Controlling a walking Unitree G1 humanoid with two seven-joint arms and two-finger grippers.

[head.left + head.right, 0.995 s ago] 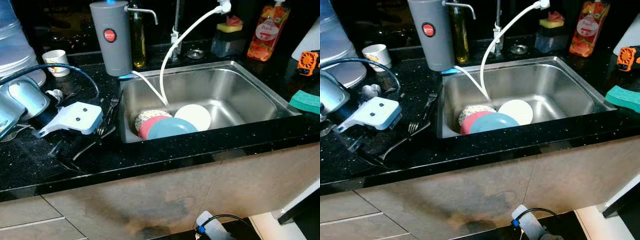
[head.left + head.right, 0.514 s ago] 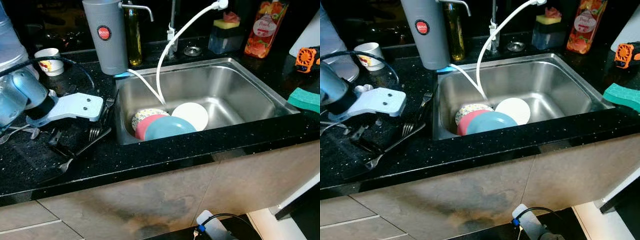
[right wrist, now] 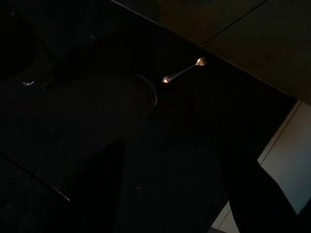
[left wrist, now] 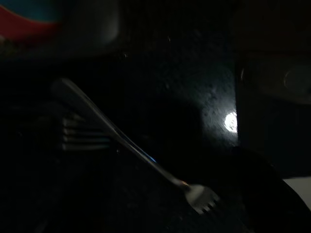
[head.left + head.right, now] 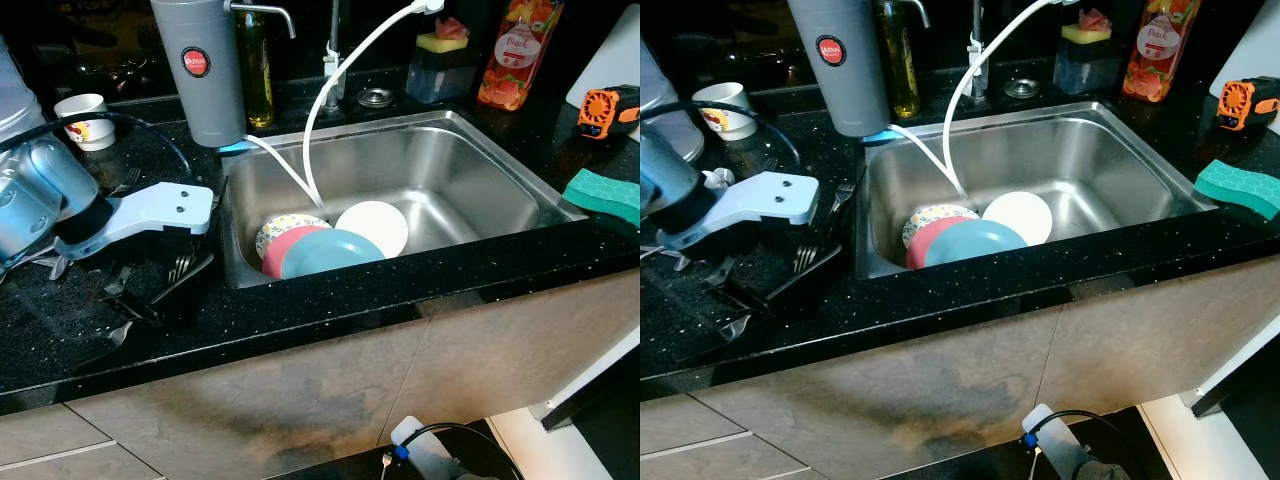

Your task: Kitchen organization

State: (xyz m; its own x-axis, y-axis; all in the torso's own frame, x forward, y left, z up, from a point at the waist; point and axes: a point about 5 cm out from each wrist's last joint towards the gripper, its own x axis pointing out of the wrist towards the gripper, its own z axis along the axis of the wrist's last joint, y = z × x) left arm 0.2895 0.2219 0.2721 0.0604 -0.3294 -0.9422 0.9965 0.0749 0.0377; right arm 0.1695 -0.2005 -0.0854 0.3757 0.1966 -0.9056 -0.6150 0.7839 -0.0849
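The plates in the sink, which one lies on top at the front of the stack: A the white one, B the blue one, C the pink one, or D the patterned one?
B: the blue plate overlaps the pink plate at the front of the sink, with the white plate and patterned plate behind.

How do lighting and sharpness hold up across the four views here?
Left and right eye views: evenly lit and sharp, soft glare on the stainless steel sink. Left wrist view: very dark, a silver fork faintly visible, one bright glare spot on the black countertop. Right wrist view: nearly black.
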